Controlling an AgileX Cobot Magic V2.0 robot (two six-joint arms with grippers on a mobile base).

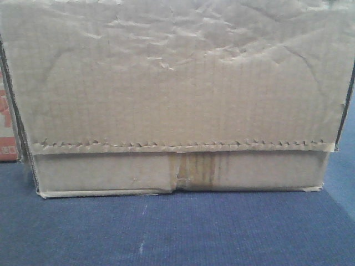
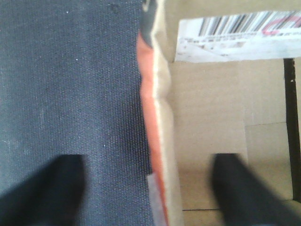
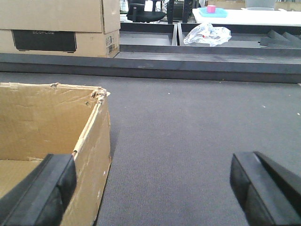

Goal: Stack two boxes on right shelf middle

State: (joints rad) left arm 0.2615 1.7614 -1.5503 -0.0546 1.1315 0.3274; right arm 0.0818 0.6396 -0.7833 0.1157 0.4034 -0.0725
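Note:
A wide tan cardboard box (image 1: pixel 177 83) with a wrinkled face and a saw-edged tape strip fills the front view. It stands on a blue-grey carpet-like surface (image 1: pixel 177 233). My left gripper (image 2: pixel 148 165) is open and straddles the box's left wall (image 2: pixel 160 117): one finger (image 2: pixel 61 188) is outside over the carpet, the other (image 2: pixel 235 188) is inside the open box. My right gripper (image 3: pixel 153 165) is open and straddles the box's right wall (image 3: pixel 94 141): one finger (image 3: pixel 42 193) is inside, the other (image 3: pixel 263 193) is over the carpet. A second box and the steel shelf are in view.
A barcode label (image 2: pixel 235 37) lies inside the box. Beyond the carpet stand stacked printed cartons (image 3: pixel 51 23), a dark low ledge with trays (image 3: pixel 188 61), a crumpled plastic bag (image 3: pixel 207 34) and a white table (image 3: pixel 263 18). A red-and-white item (image 1: pixel 6 122) shows at the box's left.

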